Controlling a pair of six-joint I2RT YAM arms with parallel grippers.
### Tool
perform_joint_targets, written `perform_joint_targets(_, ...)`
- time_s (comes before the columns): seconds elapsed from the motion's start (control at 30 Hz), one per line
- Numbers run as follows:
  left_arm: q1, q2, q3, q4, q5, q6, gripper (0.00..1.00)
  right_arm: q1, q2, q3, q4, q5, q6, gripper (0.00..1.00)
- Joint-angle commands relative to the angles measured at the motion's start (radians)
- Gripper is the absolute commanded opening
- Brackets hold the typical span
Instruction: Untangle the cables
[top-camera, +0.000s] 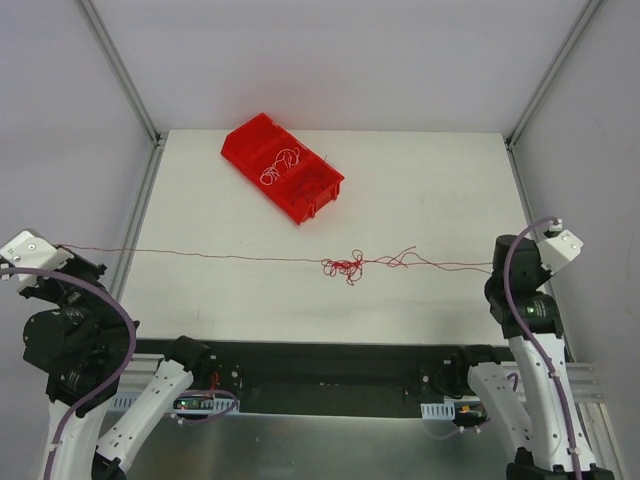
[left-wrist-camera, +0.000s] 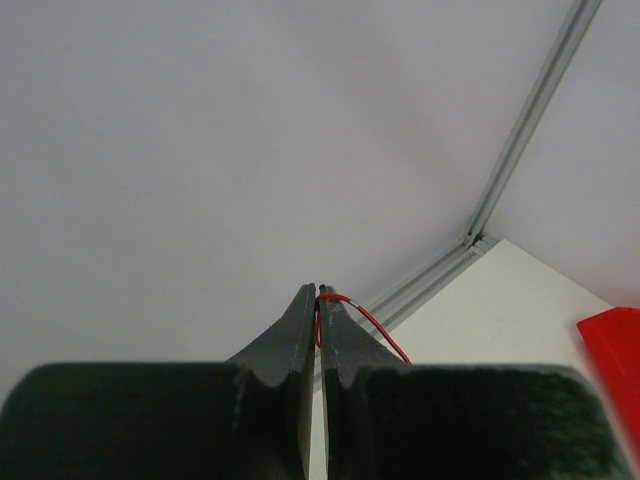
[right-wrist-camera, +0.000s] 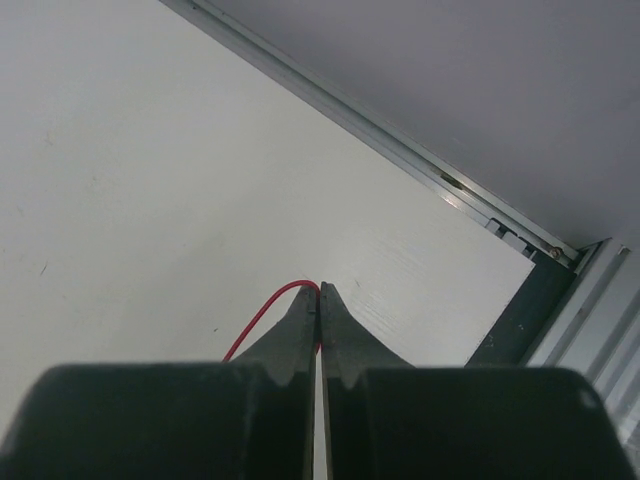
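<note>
We see the left tool (left-wrist-camera: 318, 292), beyond the left edge of the desk (top-camera: 430, 190), clenched on one end of the red cable (top-camera: 200, 255), and the right tool (right-wrist-camera: 320, 290), at the right edge, clenched on the other end. The cable spans the desk, with a small tangle (top-camera: 345, 266) right of centre. Toward the far edge, a red bin (top-camera: 305, 203) holds whitish cables (top-camera: 278, 166).

White table (top-camera: 420, 190), red bin (top-camera: 318, 200) near its far edge, left of centre.
</note>
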Motion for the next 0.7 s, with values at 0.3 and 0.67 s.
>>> perform_joint_targets(0.3,-0.038,-0.015,-0.072,0.583,0.008,0.597,0.00,-0.319,0.134,0.095,0.024,-0.251,0.015,0.00)
perform_joint_targets(0.67,-0.074,0.051,-0.057,0.346,0.037,0.443,0.00,-0.417,0.357,0.242,0.127,-0.447,-0.062,0.00)
